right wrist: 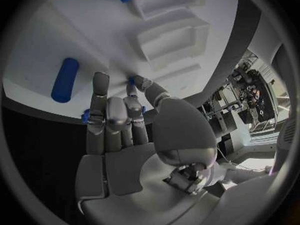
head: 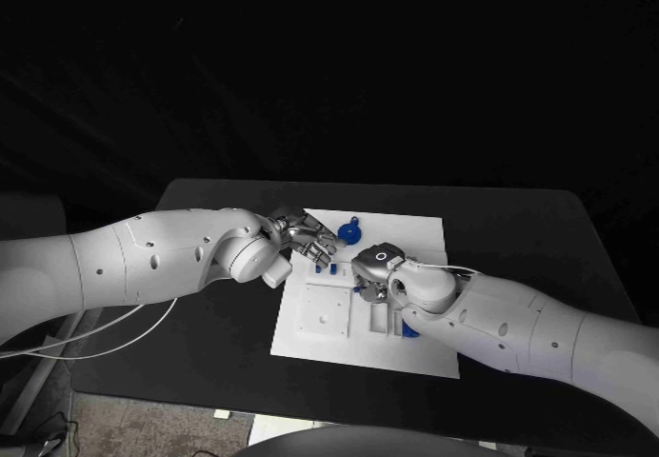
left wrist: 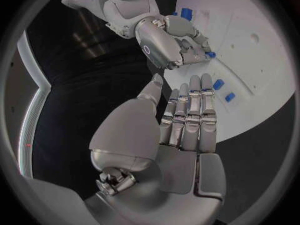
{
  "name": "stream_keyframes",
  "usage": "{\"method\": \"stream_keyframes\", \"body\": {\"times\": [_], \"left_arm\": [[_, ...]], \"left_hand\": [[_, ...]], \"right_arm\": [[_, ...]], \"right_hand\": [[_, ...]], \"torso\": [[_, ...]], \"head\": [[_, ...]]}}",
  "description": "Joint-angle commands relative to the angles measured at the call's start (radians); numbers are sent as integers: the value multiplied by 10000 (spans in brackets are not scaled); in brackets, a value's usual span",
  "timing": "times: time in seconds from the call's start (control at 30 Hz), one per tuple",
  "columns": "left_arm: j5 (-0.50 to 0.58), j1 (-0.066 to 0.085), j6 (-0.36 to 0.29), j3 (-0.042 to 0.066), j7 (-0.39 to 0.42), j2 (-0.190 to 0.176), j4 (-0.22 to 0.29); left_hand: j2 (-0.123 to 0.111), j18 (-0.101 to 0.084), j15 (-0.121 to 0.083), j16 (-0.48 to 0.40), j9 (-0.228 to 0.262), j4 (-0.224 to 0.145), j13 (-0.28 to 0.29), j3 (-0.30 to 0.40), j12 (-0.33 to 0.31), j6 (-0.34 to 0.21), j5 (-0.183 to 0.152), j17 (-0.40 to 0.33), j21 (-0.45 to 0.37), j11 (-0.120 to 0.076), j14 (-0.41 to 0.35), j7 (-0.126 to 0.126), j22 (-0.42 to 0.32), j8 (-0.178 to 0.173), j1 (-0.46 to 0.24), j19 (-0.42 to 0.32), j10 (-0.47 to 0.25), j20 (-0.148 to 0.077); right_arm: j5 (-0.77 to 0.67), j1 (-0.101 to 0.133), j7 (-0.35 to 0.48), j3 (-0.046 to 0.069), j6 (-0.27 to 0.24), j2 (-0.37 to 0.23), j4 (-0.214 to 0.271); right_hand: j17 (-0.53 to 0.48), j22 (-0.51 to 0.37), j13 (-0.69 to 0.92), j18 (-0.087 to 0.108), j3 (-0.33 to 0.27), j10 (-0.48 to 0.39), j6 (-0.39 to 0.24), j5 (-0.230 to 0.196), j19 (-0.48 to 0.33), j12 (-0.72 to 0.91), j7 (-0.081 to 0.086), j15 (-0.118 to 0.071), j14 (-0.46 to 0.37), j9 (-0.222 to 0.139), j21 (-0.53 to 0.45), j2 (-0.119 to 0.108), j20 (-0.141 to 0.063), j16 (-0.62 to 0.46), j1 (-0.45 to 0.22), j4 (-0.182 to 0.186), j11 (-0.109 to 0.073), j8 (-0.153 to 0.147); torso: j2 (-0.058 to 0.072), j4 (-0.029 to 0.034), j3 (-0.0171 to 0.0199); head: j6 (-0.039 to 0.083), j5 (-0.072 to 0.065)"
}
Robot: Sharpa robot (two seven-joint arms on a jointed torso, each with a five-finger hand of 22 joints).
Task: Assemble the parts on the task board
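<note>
The white task board (head: 360, 335) lies in the middle of the black table. My right hand (head: 373, 270) is low over the board's middle and pinches a small blue part (left wrist: 210, 54) at its fingertips; the thumb tip (right wrist: 141, 81) touches the board (right wrist: 56, 40). My left hand (head: 308, 242) hovers at the board's far left corner, fingers (left wrist: 190, 110) straight and side by side, holding nothing. A blue knob-shaped part (head: 350, 231) stands near the far edge. Two small blue parts (left wrist: 218, 84) (left wrist: 230, 97) lie on the board (left wrist: 262, 60) beyond the left fingertips.
A blue cylinder (right wrist: 65, 80) lies on the board beside my right hand, and another blue part (head: 408, 330) shows at the board's near side under my right forearm. White raised blocks (right wrist: 169, 40) and a square plate (head: 323, 311) stand on the board. Black table (head: 522, 219) surrounds it.
</note>
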Motion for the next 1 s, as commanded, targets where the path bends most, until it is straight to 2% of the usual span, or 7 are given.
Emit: {"method": "stream_keyframes", "body": {"times": [0.03,0.27,0.5,0.7,1.0], "left_arm": [[-71,10,78,8,57,10,35],[-89,10,77,8,53,10,38],[-106,10,83,8,53,15,38],[-113,10,85,8,55,25,29],[-115,10,71,8,78,16,11]], "left_hand": [[10,37,43,-8,1,-50,-11,9,-15,-72,-25,9,61,46,-23,0,13,-23,38,-81,-31,-1],[5,38,41,-7,0,-63,-12,12,-17,-74,-25,9,62,47,-21,2,13,-24,49,-82,-34,-2],[5,38,41,-7,0,-63,-12,12,-17,-74,-25,9,62,47,-21,2,13,-24,49,-82,-34,-2],[-2,38,41,-9,1,-89,-11,21,-16,-73,-25,8,67,45,-22,1,19,-22,59,-85,-33,-3],[-2,38,41,-9,1,-89,-11,21,-16,-73,-25,8,67,45,-22,1,19,-22,59,-85,-33,-3]], "right_arm": [[-124,-315,99,-211,1258,-88,-122],[-172,-323,152,-211,1133,-92,-145],[-285,-329,118,-210,839,-99,-156],[-337,-331,9,-210,273,-141,-130],[-200,-295,-107,-208,-615,-395,217]], "right_hand": [[13,217,180,89,164,92,85,-149,-96,63,-2,-28,19,71,110,134,-32,-1,82,-5,-4,63],[116,193,837,-31,500,388,232,-148,-210,207,-38,-49,26,97,445,24,-187,60,74,-15,-29,61],[186,180,1864,-77,557,799,381,428,-227,705,-70,-67,58,237,586,-121,-259,82,-27,1,-55,71],[271,169,2406,-79,666,1035,414,593,-220,644,-105,-95,113,351,669,-198,-290,115,-67,0,-76,65],[320,161,2739,-24,873,1190,456,470,-199,576,-118,-111,173,413,705,-313,-266,90,-84,20,-92,67]], "torso": [[6,4,-1],[4,10,-5],[4,7,-5],[3,12,2],[2,-7,3]], "head": [[-3,-12],[-24,-17],[-31,-7],[-36,-20],[-17,-21]]}}
